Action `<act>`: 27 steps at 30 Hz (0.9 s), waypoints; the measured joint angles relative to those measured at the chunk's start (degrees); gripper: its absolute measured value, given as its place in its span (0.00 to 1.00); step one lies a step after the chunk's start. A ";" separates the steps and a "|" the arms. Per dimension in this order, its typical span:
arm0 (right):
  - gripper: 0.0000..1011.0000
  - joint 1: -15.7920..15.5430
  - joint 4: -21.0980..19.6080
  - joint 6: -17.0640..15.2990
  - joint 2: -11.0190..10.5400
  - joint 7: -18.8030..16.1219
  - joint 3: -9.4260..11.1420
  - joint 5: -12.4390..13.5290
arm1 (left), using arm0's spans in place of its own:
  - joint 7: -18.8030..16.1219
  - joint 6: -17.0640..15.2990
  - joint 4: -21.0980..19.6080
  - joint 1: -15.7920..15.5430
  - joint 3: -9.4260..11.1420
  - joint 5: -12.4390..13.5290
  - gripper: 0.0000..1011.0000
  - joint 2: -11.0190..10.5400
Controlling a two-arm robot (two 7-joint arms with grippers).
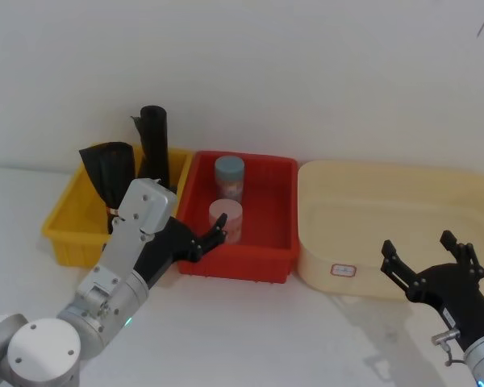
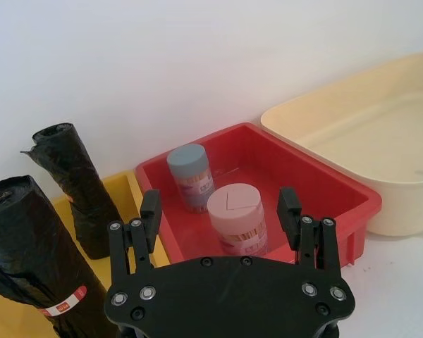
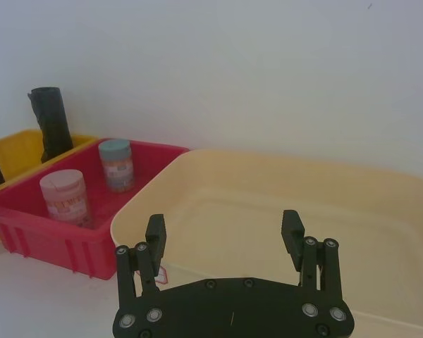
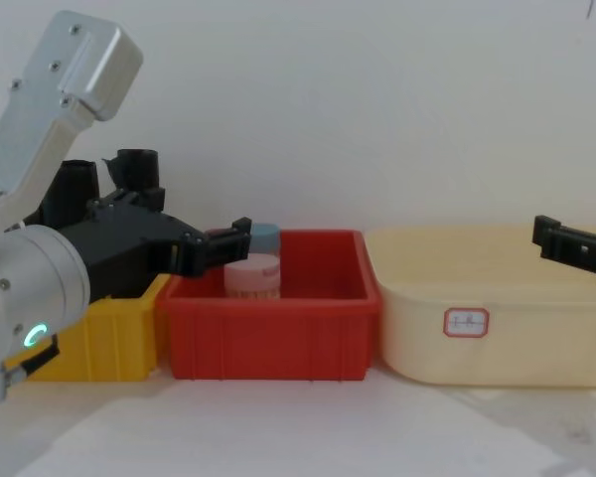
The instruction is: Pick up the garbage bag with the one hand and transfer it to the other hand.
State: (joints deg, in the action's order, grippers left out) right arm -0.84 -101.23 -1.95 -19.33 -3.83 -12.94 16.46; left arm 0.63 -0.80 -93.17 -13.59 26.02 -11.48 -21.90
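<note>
Left gripper (image 1: 211, 234) is hovering open over the red bin's (image 1: 235, 270) near-left edge. Right gripper (image 1: 418, 246) is hanging open by the cream tub (image 1: 319, 262). Garbage bag (image 1: 109, 173) is standing ungripped in the yellow bin (image 1: 68, 242), far left.

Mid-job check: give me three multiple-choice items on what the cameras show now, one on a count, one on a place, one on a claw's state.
1. How many jars stand in the red bin?
A. one
B. two
C. three

2. Where does the labelled garbage bag stand?
A. red bin
B. cream tub
C. yellow bin

3. The left claw is:
A. shut on the garbage bag
B. open and empty
C. shut on a jar

Answers:
1 B: a blue-lidded jar and a pink-lidded jar stand there.
2 C: it stands upright beside the unlabelled roll.
3 B: its fingers are spread above the red bin. The right claw is open too, near the cream tub.
</note>
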 joint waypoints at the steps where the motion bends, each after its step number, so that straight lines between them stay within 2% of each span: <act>1: 0.99 0.00 0.00 0.00 0.00 0.00 0.00 0.00 | 0.00 0.00 0.00 0.00 0.00 0.00 0.99 0.00; 27: 0.99 0.00 0.00 0.00 0.00 0.00 0.00 0.00 | 0.00 0.00 0.00 0.00 0.01 0.00 0.99 0.00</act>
State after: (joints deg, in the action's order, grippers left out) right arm -0.84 -101.23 -1.95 -19.33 -3.83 -12.94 16.46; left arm 0.62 -0.80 -93.17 -13.59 26.03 -11.48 -21.89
